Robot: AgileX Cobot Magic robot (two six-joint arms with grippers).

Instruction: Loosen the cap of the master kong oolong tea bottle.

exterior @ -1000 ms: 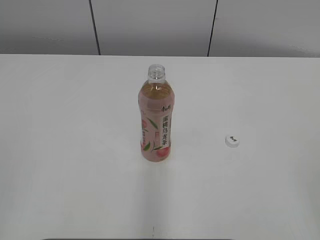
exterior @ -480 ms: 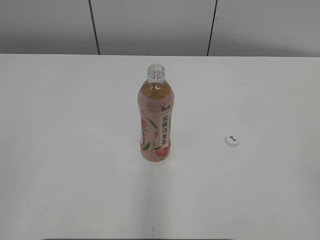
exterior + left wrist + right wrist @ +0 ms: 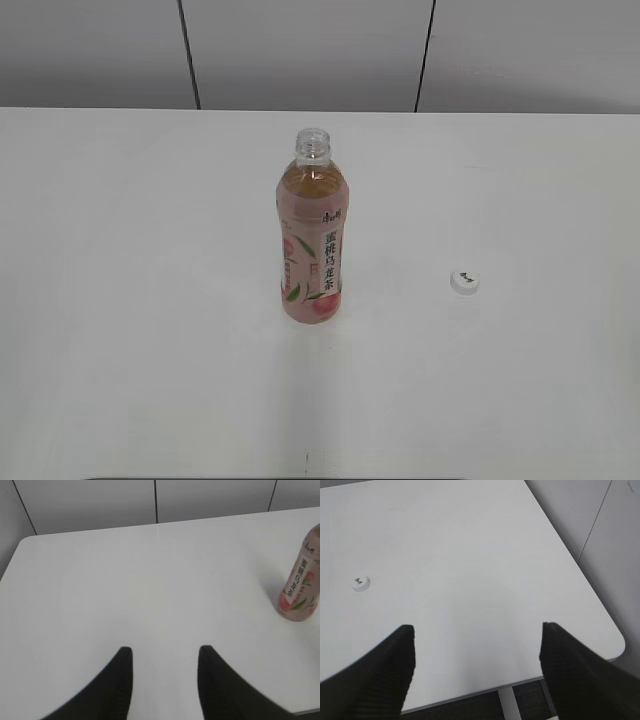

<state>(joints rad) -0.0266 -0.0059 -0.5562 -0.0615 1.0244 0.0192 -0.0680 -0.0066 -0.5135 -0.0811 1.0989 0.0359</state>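
Uncapped master kong oolong tea bottle (image 3: 312, 240) upright on the tabletop (image 3: 150, 300), cap (image 3: 463, 282) lying apart at its 3 o'clock; both grippers' jaws spread, empty.

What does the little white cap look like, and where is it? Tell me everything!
The cap is small, round and white, and looks like plastic, with a tiny dark mark on top. It is off the bottle, whose neck is open. The cap lies flat on the white table, top side up, well to the right of the bottle and apart from it. Nothing touches it but the table. The right wrist view also shows it, far from that arm's tool.
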